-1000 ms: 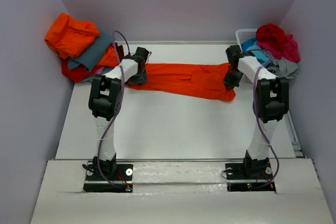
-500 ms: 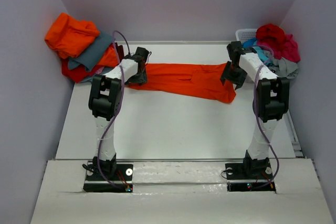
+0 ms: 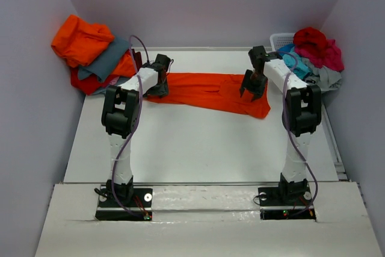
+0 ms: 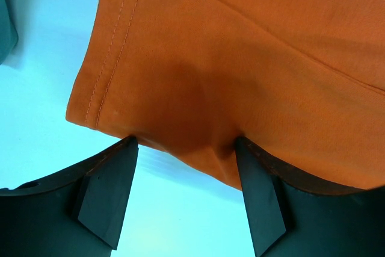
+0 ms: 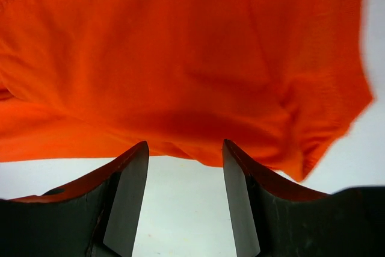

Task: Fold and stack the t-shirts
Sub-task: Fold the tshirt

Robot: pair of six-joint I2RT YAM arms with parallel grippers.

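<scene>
Now, from the overhead view, the change is all on the right: the right gripper [image 3: 251, 87], which a second ago sat pinched shut at the far right end of the long bright orange cloth t-shirt [image 3: 207, 90], has let go. It now hangs a little further in over the cloth, jaws apart, with nothing in them. The shirt itself has not stirred and lies as a narrow folded band across the far part of the white table [image 3: 198, 148], running from one arm to the other. The left gripper [image 3: 157, 88] has not budged from the band's left end. Behind it the loose heap of orange, grey and red shirts [image 3: 90, 52] stays in the far left corner, and the white slatted plastic basket [image 3: 278, 40] holds its red, turquoise and grey tangle far right. The left wrist view shows the left gripper [image 4: 185, 142] spread wide, its dark fingers at the cloth's near, unstitched edge [image 4: 108, 70] without clamping it. The right wrist view shows the right gripper [image 5: 184, 144] parted too, with orange cloth [image 5: 180, 58] just beyond the tips and bare table between them. That release, I'd say, closes one fold, and both arms seem free to take fresh holds for the next.
</scene>
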